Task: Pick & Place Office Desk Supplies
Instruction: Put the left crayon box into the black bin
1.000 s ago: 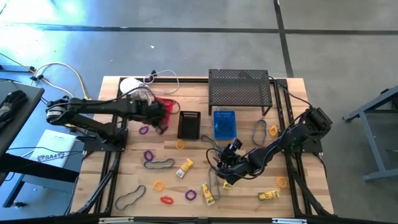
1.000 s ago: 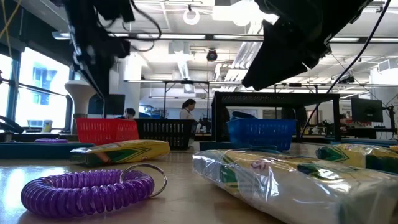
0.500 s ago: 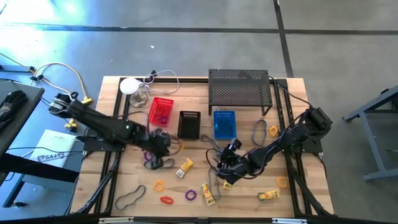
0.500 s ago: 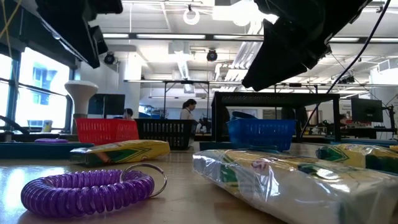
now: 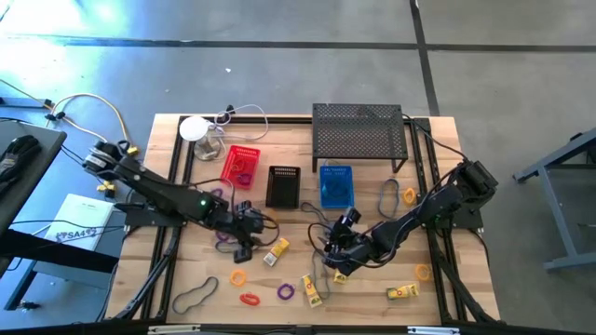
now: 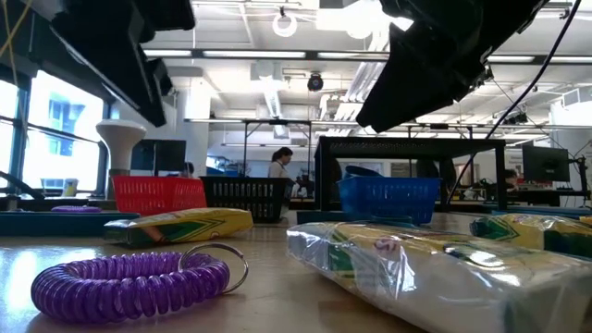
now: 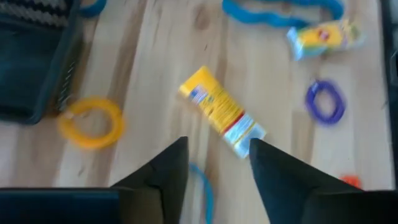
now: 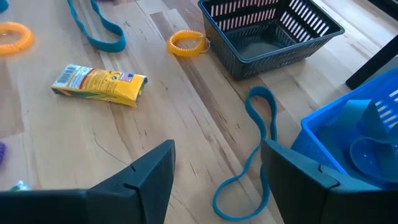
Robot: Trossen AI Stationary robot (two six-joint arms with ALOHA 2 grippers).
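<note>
An approach for the next pick is judged to be in hand. The left end effector [image 5: 244,233], fingers spread and empty, is poised over a yellow packet [image 7: 222,113] at mid-desk. A descent and closing around it is called for next. The right end effector [image 5: 341,251] waits spread and empty near a blue band loop [image 8: 249,158].
</note>
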